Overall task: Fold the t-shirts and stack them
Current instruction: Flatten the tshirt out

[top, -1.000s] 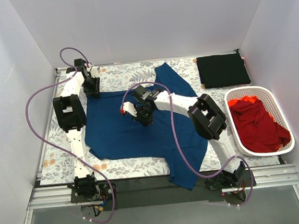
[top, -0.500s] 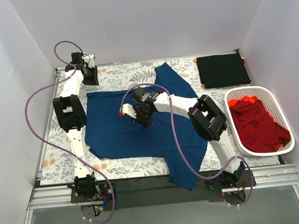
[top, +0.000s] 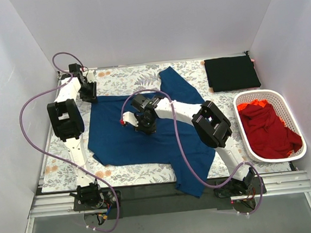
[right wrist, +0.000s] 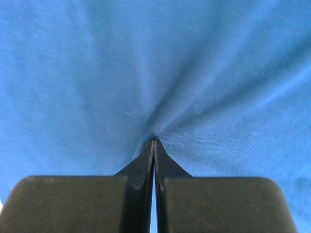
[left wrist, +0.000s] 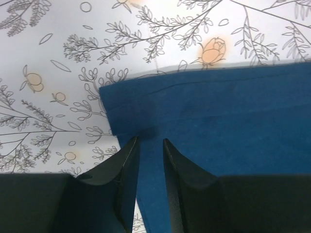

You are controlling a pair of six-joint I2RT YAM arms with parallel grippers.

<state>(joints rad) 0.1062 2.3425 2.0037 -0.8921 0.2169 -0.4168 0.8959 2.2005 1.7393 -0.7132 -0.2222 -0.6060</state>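
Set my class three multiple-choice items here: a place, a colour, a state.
1. Where on the floral-patterned table cover does the folded black cloth t-shirt lie? A. Near left corner. B. Far right corner. C. Centre.
2. What colour is most of the cloth in the white plastic slotted basket? A. Red. B. Green. C. Black.
3. How do the fingers of the right gripper stand? A. Wide apart. B. Shut. C. Out of view.
Answers: B, beyond the basket, by the far wall; A, red cloth fills it; B, they meet, the navy blue cloth t-shirt puckering at their tips.
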